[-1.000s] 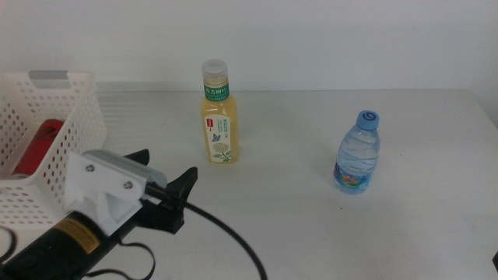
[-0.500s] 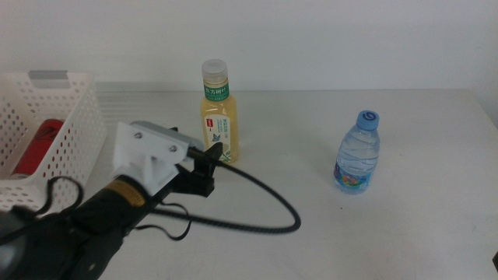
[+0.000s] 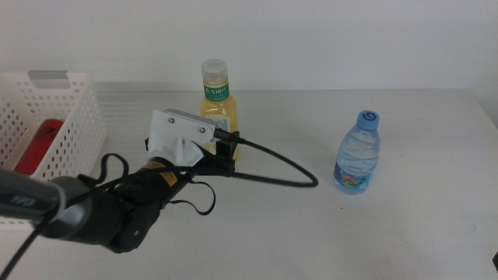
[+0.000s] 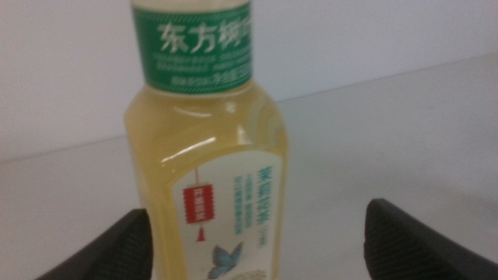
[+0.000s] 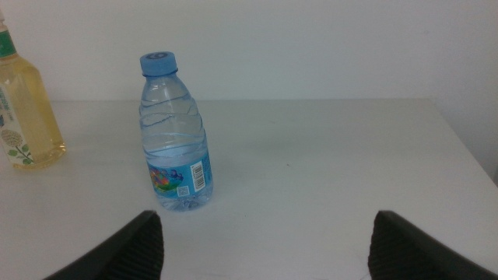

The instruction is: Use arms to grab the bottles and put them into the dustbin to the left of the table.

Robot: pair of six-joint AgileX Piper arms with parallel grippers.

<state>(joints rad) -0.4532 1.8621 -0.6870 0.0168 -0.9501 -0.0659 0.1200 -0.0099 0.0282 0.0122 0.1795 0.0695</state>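
The tall yellow tea bottle (image 3: 217, 113) stands upright at the table's back centre. My left gripper (image 3: 226, 153) has come right up to its lower body from the front-left. In the left wrist view the tea bottle (image 4: 206, 155) fills the space between the open jaws, closer to one of them, and the left gripper (image 4: 261, 249) is not touching it. The blue-capped water bottle (image 3: 358, 155) stands upright at the right. It shows ahead of my open right gripper (image 5: 268, 249), well apart from it. A red can (image 3: 37, 145) lies inside the white dustbin (image 3: 74, 124) at the far left.
The white table (image 3: 311, 225) runs to a white wall behind. The left arm's black cable (image 3: 288, 173) loops over the table between the two bottles. The tea bottle (image 5: 23, 117) also shows at the edge of the right wrist view.
The left arm has swung from beside the dustbin forward and right to the tea bottle. The cable trailed after it. Bottles, can and dustbin have not moved.
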